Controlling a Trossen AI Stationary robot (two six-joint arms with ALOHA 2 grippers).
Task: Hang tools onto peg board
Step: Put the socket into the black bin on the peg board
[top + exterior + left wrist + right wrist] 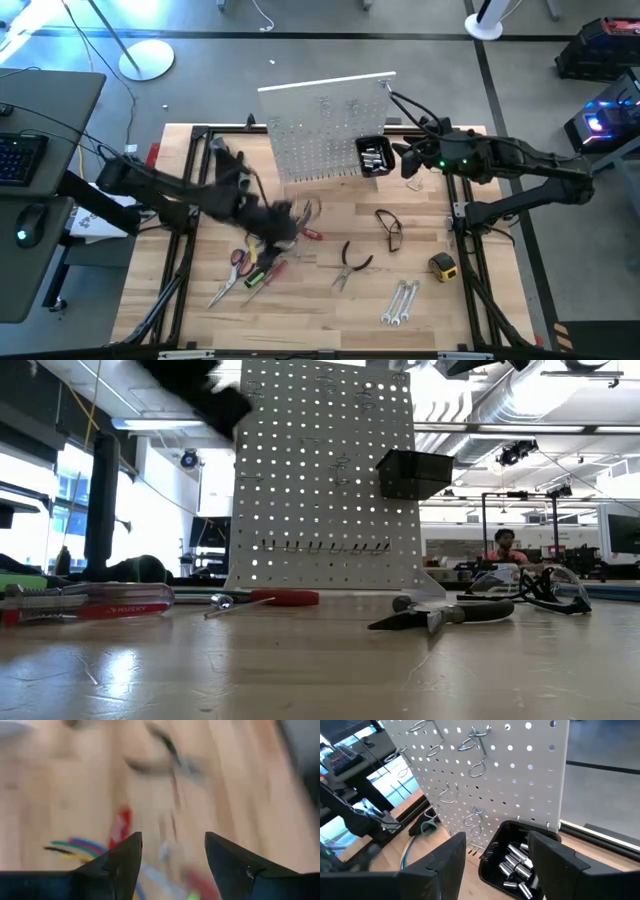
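Note:
The white peg board (325,125) stands upright at the table's far middle, with a black bin (375,157) fixed low on its right. Tools lie flat on the wood: red-handled scissors (235,265), screwdrivers (266,272), black-handled pliers (350,263), silver wrenches (400,300), a yellow tape measure (443,265). My left gripper (172,837) is open and blurred above the table left of centre (285,220), slanting down, nothing between its fingers. My right gripper (497,836) (410,160) hangs open and bare near the bin (512,862), right of the board.
Wire hooks (475,740) stick out of the board's face. Shiny metal pieces (517,865) fill the bin. Safety glasses (390,228) lie right of centre, and a bundle of coloured cables (75,847) lies near the screwdrivers. A black frame (190,230) borders the table. A person (505,545) sits far behind.

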